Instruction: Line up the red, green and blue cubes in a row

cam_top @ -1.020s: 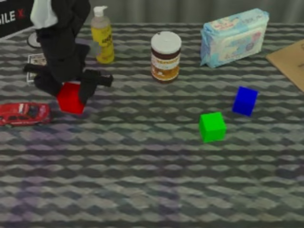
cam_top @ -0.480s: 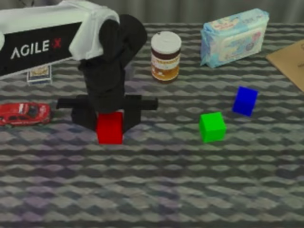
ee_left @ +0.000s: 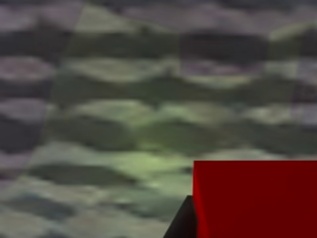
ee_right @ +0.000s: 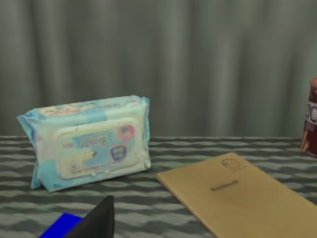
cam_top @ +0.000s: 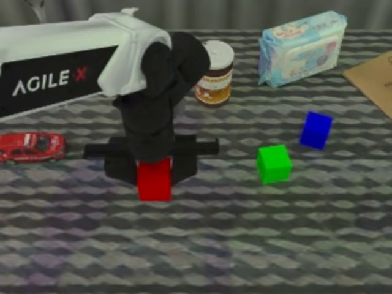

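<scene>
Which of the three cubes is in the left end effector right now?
The red cube, clamped in the left end effector left of table centre. The green cube and blue cube sit free on the right, ungripped.

Even, soft light falls from above over the patterned surface (cam_top: 245, 245), without glare. A faint shadow lies beside the jar (cam_top: 215, 75), another under the green cube (cam_top: 274, 163). The left wrist view is blurred close up, the red cube (ee_left: 255, 198) flat-toned.
</scene>
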Controlling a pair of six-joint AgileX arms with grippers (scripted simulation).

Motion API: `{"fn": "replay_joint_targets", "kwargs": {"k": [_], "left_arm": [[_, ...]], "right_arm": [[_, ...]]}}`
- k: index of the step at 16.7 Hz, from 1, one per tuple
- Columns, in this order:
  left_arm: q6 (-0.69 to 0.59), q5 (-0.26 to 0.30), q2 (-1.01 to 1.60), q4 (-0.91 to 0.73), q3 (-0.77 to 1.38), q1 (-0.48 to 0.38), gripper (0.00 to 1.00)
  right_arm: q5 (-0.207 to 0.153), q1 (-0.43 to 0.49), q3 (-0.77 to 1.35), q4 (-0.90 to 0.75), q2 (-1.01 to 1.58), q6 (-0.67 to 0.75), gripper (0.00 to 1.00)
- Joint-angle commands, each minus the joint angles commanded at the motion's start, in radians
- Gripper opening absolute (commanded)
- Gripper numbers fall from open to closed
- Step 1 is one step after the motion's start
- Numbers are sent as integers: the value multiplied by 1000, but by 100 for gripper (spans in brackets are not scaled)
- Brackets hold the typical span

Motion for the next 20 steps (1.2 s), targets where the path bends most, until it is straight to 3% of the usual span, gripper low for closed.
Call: {"fn": "replay_joint_targets", "kwargs": {"k": [9,13,20], "left_arm": [[0,0,87,245,-152,-2,0],[0,0,93,256,-161,-3,0],[0,0,93,256,-161,-3,53]], "right_arm": [[0,0,0,0,0,0,100],[0,0,0,0,0,0,100],[0,0,0,0,0,0,100]]}}
